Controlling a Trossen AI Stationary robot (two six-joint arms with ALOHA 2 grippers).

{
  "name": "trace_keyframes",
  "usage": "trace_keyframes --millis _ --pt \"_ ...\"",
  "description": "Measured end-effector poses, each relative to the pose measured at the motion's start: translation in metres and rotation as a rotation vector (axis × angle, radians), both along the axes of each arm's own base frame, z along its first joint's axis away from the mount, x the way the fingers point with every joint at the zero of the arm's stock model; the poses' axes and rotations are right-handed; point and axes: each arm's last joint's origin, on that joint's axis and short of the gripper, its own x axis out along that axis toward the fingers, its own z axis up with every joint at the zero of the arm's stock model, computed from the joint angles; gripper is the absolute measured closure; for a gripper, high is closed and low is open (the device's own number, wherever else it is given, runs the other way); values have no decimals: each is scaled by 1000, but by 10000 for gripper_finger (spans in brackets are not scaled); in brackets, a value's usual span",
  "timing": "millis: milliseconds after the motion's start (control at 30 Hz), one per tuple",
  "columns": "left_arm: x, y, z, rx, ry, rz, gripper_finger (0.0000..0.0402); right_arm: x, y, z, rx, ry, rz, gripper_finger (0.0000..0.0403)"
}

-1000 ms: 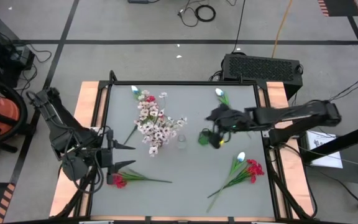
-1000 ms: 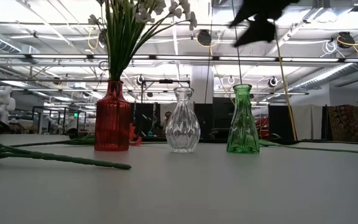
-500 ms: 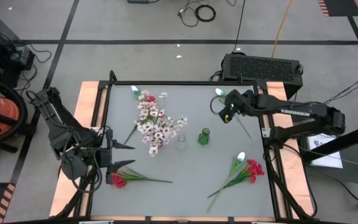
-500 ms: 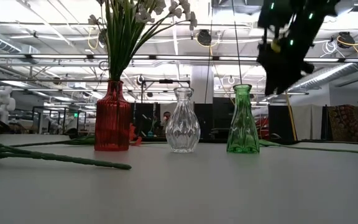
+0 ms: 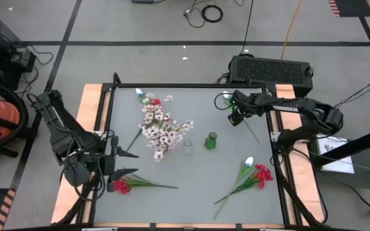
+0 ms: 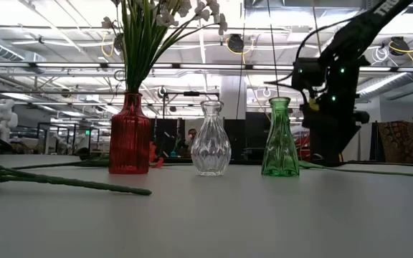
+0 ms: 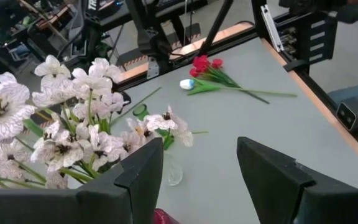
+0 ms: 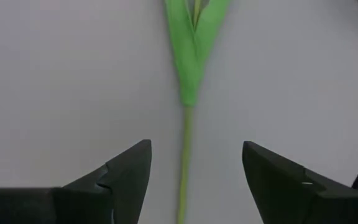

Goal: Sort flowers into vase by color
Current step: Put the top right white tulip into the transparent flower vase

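A white tulip bud on a thin green stem (image 8: 185, 155) lies flat on the table at the far right (image 5: 227, 96). My right gripper (image 8: 194, 177) points down over it, open, one finger on each side of the stem just below the leaves (image 8: 194, 50), touching nothing; it also shows in the high view (image 5: 235, 118). The red vase (image 6: 129, 136) holds pinkish-white flowers (image 5: 160, 131). The clear vase (image 6: 211, 140) and the green vase (image 6: 279, 140) stand beside it. My left gripper (image 5: 128, 162) waits open at the table's left.
A red sprig (image 5: 122, 186) lies near the left gripper. A red and white bunch (image 5: 254, 172) lies at the near right. One more bloom lies at the far side. Bare table lies along the near edge.
My right gripper has swung from above the green vase toward the table's far right corner, come down, and tipped from a shallow slant to point steeply down over the tulip's stem. The vases and flowers have stayed in place.
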Motion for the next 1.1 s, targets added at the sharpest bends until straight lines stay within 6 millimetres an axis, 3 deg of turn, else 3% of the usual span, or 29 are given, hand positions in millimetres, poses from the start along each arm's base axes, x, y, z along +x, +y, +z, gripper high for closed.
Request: trace_keyframes --millis 200,333,833,1100 --pt "-1 1 -2 -15 18 15 189 5 -10 -19 17 39 0 162" --pt "-1 1 -2 -15 17 15 189 5 -14 -26 27 52 -8 186" --pt "-1 1 -3 -12 20 15 189 4 -19 -28 43 29 -20 394" --pt "-1 1 -3 -12 20 15 189 7 -19 -28 31 9 -27 400"
